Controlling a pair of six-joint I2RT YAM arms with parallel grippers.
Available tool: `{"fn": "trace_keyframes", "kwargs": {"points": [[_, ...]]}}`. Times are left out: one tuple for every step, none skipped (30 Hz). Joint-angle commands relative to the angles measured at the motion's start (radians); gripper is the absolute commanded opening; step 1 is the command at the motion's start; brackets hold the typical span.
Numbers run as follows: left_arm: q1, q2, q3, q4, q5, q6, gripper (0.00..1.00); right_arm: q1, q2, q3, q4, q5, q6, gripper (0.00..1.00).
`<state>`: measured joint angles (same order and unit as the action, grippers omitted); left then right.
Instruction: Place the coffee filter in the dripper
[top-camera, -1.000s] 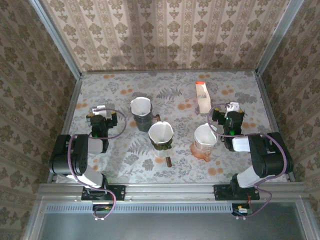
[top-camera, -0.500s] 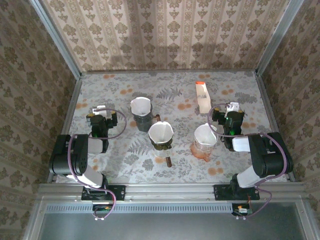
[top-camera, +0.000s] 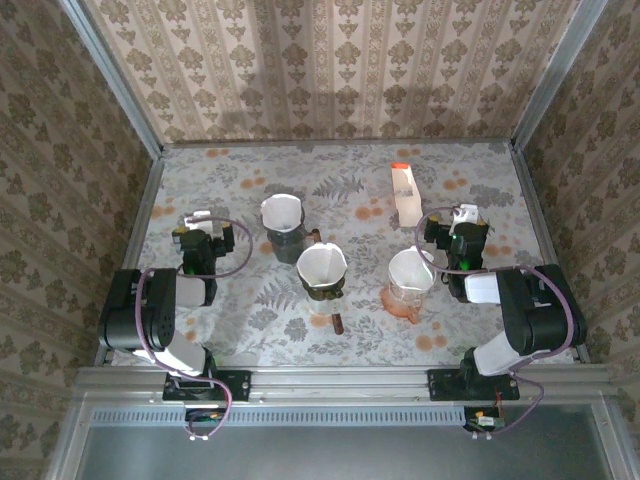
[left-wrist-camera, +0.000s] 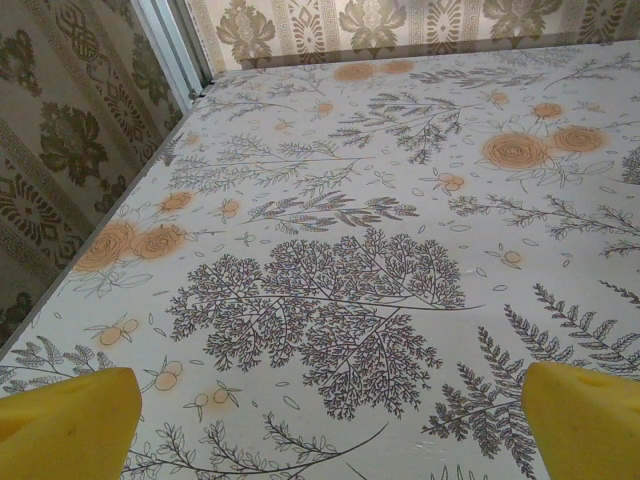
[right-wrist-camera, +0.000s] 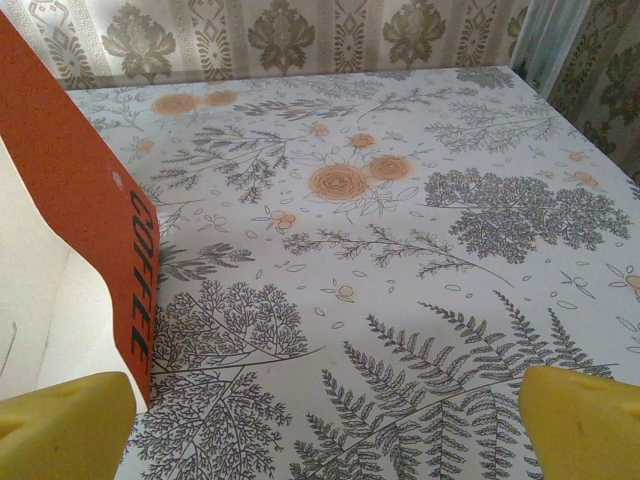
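Note:
Three drippers stand mid-table, each with a white paper filter in it: a grey dripper (top-camera: 282, 228), a dark green dripper (top-camera: 321, 273) and an orange dripper (top-camera: 409, 284). The orange and white filter box (top-camera: 403, 193) lies behind them, and its side marked COFFEE (right-wrist-camera: 85, 190) fills the left of the right wrist view. My left gripper (top-camera: 200, 228) rests at the left of the table, open, its yellow pads (left-wrist-camera: 70, 415) wide apart over bare cloth. Beside the orange dripper, my right gripper (top-camera: 463, 230) is open too, nothing between its pads (right-wrist-camera: 580, 420).
A floral cloth (top-camera: 350, 180) covers the table. Patterned walls close in the left, back and right, with metal posts (top-camera: 115, 75) at the corners. A brown handle (top-camera: 337, 322) sticks out toward the front from the green dripper.

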<state>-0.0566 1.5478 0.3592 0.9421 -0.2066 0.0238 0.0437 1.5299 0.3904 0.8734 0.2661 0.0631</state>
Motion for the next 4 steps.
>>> {"fn": "trace_keyframes", "kwargs": {"points": [[0.006,0.003,0.021,-0.006,0.007,0.015,1.00,0.004,-0.001,-0.010,0.032,0.022,0.017,1.00],[0.006,0.003,0.021,-0.005,0.006,0.016,1.00,0.004,0.001,-0.010,0.032,0.022,0.017,1.00],[0.006,0.003,0.021,-0.005,0.007,0.016,1.00,0.004,-0.001,-0.010,0.032,0.022,0.017,1.00],[0.006,0.003,0.021,-0.005,0.007,0.016,1.00,0.004,0.000,-0.010,0.032,0.021,0.017,1.00]]}}
